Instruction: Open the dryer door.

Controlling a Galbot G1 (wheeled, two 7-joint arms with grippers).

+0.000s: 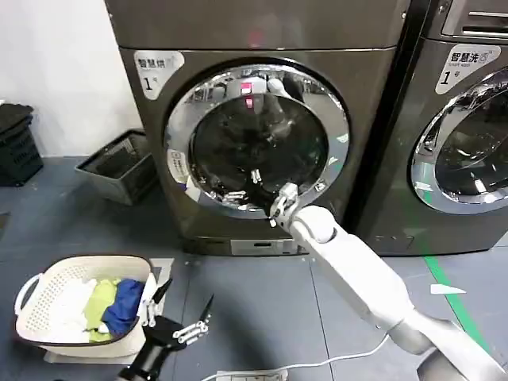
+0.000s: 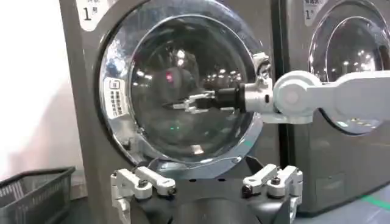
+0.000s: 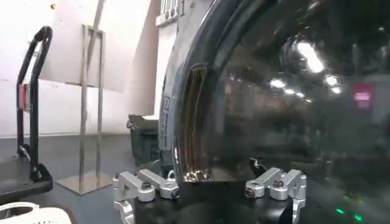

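While the left gripper [image 1: 184, 319] waits low beside the laundry basket [image 1: 48, 290], fingers released, the right gripper [image 1: 242, 193] reaches the closed dryer door [image 1: 258, 143], fingers spread.

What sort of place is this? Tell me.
Probably a laundry room: a front-loading dryer stands beside a second machine, with a laundry basket of clothes on the floor.

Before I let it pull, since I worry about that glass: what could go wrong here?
The right hand sits open at the dryer door glass, not on the rim, so it may slide off the curved surface. If the door swings towards the grey basket, it might bump it. The left hand waits low by the laundry basket.
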